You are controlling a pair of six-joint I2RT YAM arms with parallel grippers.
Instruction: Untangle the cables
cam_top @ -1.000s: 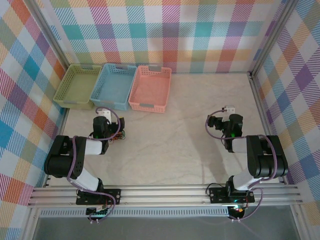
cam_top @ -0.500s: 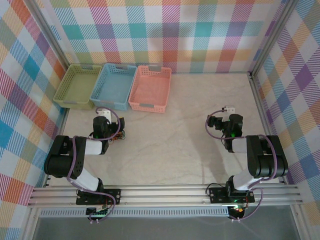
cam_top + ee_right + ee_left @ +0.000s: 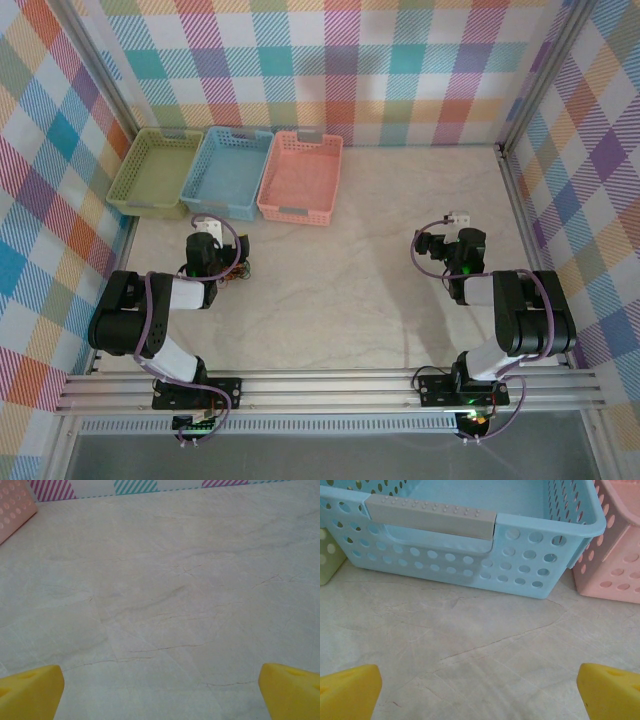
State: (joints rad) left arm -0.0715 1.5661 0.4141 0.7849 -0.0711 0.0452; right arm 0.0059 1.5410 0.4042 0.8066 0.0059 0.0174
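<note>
Nothing shifts: we hold left hand [image 3: 480, 692] and right hand [image 3: 160, 692] wide open, empty, cables [image 3: 240, 272] near the left edge of the tabletop [image 3: 350, 260].

From above, I see the cables [image 3: 242, 271] as a tiny dark-and-red tuft beside the left arm [image 3: 185, 293], too small for me to tell strands apart. On my left wrist view, the blue basket [image 3: 520, 575] is cropped at the top, the pink basket [image 3: 615, 565] at the right, and the fingertips [image 3: 347, 692] at the bottom corners.
</note>
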